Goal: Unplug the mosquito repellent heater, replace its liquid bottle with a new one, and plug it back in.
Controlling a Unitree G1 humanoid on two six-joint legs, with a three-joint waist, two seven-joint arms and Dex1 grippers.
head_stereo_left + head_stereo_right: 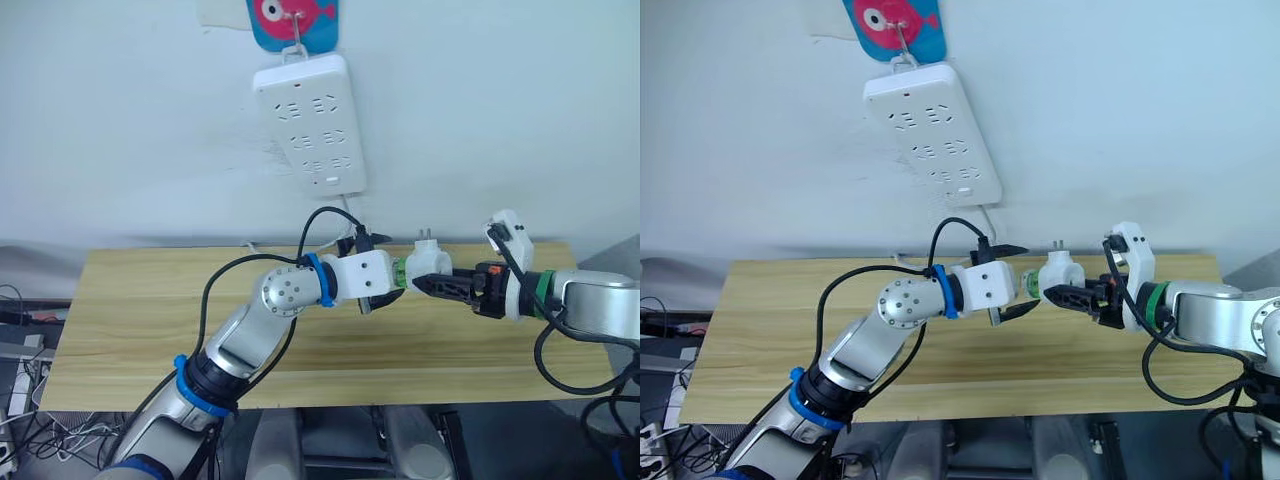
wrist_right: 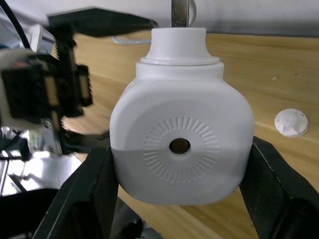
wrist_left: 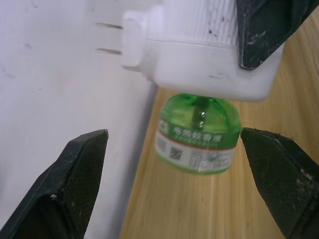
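- Left gripper (image 1: 383, 297) is standing with fingers apart around the green bottle (image 3: 197, 134); it should be centring on the bottle before closing, then twisting squarely.
- Right gripper (image 1: 428, 284) is clamping the white heater (image 2: 180, 144) above the counter (image 1: 150, 330), and should be holding firm against the twist.

heater (image 2: 179, 144) white | bottle (image 3: 197, 134) green | table (image 1: 150, 320) light wood

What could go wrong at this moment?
1. The right gripper alone holds the small white rounded plastic heater above the wooden table; a loose grip could drop it.
2. The left gripper straddles the green liquid bottle with jaws open; closing off-centre could tilt or slip off it.
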